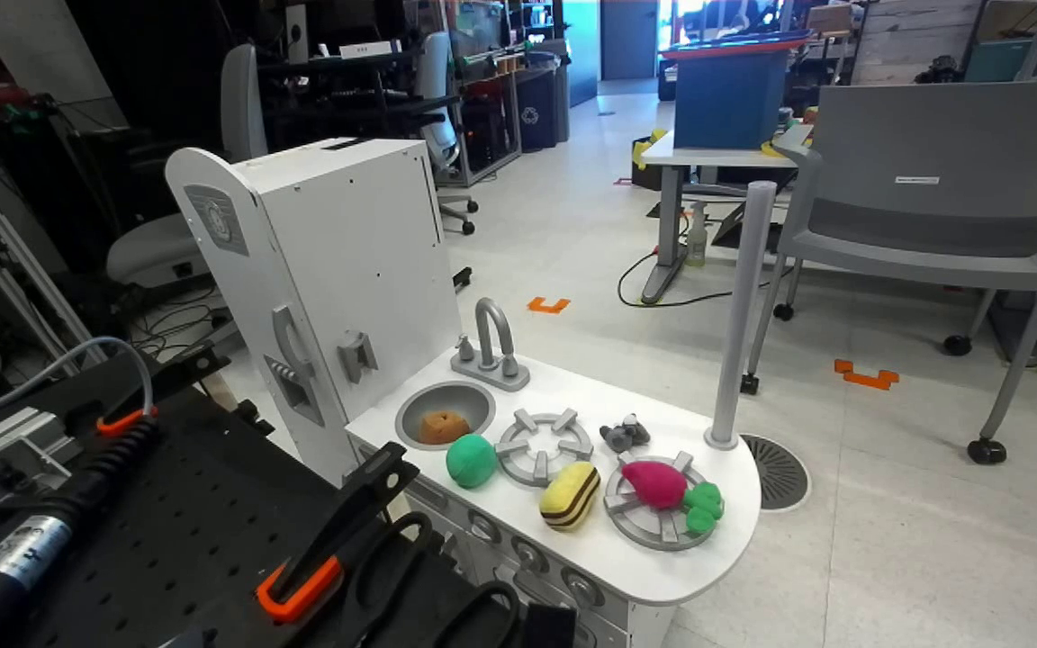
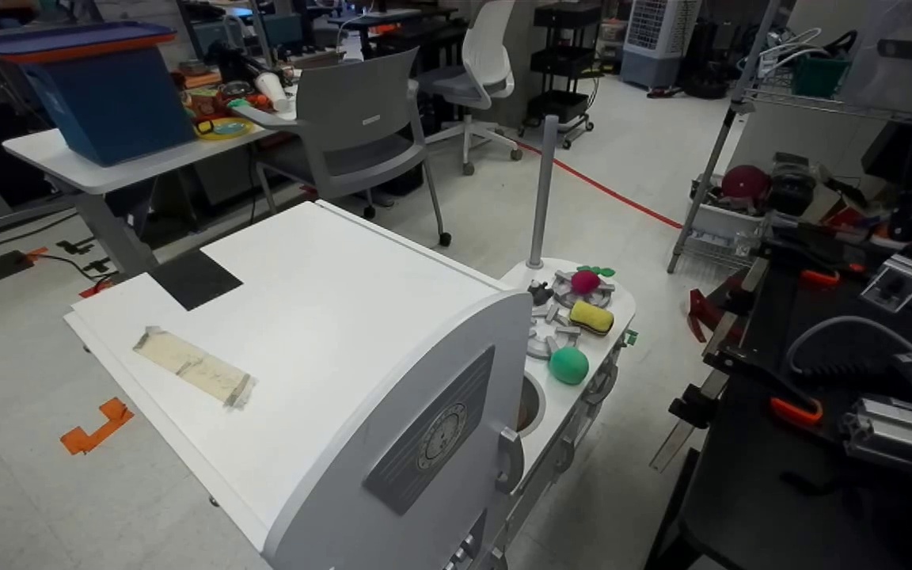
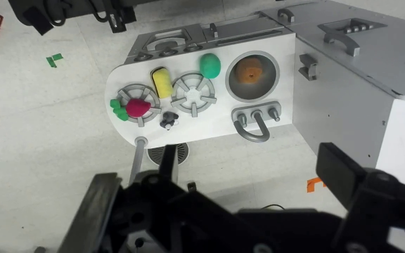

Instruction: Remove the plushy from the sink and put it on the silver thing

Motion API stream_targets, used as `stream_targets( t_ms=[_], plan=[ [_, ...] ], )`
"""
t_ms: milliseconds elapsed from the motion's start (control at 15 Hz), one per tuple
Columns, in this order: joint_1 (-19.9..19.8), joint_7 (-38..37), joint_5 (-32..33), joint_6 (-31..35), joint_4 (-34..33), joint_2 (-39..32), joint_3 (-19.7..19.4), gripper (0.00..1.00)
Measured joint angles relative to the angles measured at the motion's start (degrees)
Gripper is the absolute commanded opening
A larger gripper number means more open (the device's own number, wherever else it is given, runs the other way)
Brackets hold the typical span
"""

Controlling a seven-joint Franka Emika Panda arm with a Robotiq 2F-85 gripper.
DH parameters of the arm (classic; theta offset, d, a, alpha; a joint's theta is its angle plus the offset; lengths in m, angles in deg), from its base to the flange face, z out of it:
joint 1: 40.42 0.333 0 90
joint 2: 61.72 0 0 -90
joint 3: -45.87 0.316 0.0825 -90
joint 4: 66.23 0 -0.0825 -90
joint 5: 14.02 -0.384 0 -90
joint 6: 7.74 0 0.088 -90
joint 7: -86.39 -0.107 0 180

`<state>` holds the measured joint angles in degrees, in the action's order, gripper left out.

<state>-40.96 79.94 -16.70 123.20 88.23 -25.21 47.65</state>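
The gripper (image 3: 248,163) is nearest the lens in the wrist view, blurry at the bottom, jaws spread wide apart, i.e. released. Past it, the white counter (image 3: 220,123) of a toy kitchen. The plushy (image 3: 249,70), an orange-brown lump, sits down in the round grey sink (image 3: 253,92), toward the side w/ the knobs (image 3: 168,52). The faucet (image 3: 257,116) stands at the opposite side. The green ball (image 3: 210,65) is btwn the sink and the middle burner (image 3: 183,85). The yellow toy (image 3: 162,83) w/ dark stripes lies btwn the two burners, & so does the small grey toy (image 3: 168,120), farther from the knobs. The pink toy (image 3: 137,108) w/ green leaves lies on the end burner (image 3: 145,93), near a tall grey pole (image 3: 138,158). The white cabinet (image 3: 343,91) is next to the sink; in an exterior view it hides most of the basin, & the brown sliver there is prob. the plushy. Both exterior views also have a black table (image 1: 194,486) w/ clamps (image 1: 298,589), a grey chair (image 1: 960,153) & a blue bin (image 1: 725,103) in the bkgd.
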Motion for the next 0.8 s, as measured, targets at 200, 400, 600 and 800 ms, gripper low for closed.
stream_targets(
  t_ms=[200, 400, 600, 800],
  plan=[
    [0.0, -5.1, 0.8, 6.7, -4.3, -11.0, 3.8, 1.0],
    [-0.6, -10.1, 4.1, 10.8, -9.9, -22.2, 6.0, 1.0],
    [-0.7, -16.1, 9.9, 13.3, -16.4, -33.6, 6.4, 1.0],
    [0.3, -21.3, 16.1, 14.7, -23.9, -45.0, 5.3, 1.0]
  ],
)
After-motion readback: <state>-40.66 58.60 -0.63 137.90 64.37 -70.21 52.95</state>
